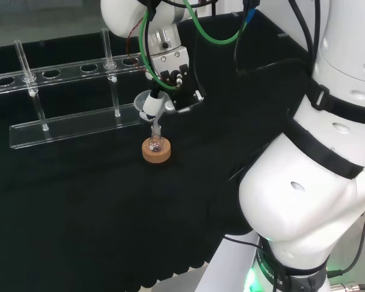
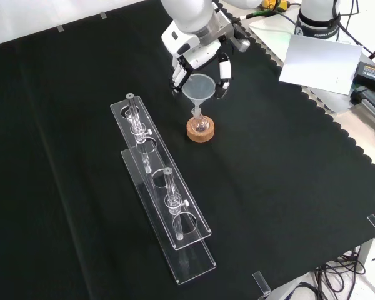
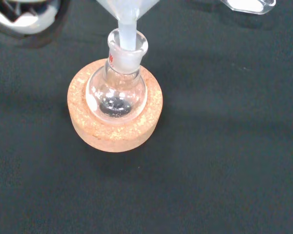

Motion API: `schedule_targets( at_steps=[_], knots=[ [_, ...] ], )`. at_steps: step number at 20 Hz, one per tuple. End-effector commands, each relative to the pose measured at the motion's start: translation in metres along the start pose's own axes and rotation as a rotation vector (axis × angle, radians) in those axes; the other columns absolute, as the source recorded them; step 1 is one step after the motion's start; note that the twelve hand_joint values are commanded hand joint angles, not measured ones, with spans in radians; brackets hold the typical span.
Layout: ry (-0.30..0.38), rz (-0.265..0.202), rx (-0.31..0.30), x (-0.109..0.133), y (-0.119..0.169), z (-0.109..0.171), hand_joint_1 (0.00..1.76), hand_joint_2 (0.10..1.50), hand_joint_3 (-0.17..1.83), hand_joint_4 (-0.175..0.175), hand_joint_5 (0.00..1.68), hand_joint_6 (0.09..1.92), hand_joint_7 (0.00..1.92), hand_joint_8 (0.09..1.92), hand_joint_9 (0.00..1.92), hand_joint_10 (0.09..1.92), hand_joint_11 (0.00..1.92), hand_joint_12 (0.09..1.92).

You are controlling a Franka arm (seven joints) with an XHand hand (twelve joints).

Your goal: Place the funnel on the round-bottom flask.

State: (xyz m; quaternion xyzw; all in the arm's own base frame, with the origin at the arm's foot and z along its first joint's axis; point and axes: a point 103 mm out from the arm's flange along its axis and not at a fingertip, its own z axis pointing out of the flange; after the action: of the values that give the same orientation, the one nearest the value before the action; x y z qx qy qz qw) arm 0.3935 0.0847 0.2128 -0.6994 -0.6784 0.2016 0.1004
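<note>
Above the cork ring point(image 2: 200, 130) the hand point(image 2: 200, 59) has its fingers curled around the rim of the funnel point(image 2: 200, 88), holding it upright. Its stem goes down into the neck of the small round flask point(image 3: 118, 87), as the wrist view shows. That flask sits in the cork ring on the black cloth point(image 2: 287, 187). Left of it in the front view stands a clear rack point(image 2: 165, 206) with two glass tubes.

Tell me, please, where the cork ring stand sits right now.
In the front view, the round cork ring stand sits right of the clear acrylic rack, under the flask.
</note>
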Motion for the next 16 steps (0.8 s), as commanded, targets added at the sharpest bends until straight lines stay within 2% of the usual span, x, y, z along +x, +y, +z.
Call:
schedule_targets(
  at_steps=[1, 16],
  knots=[
    [0.011, -0.004, 0.016, 0.003, 0.0, 0.007, 0.9, 0.63, 0.65, -0.049, 0.84, 0.71, 0.83, 0.7, 1.31, 0.19, 0.99, 1.04],
    [0.003, -0.011, 0.026, 0.006, 0.002, 0.019, 0.89, 0.64, 0.65, -0.049, 0.83, 0.71, 0.83, 0.7, 1.3, 0.18, 0.98, 1.04]
  ],
)
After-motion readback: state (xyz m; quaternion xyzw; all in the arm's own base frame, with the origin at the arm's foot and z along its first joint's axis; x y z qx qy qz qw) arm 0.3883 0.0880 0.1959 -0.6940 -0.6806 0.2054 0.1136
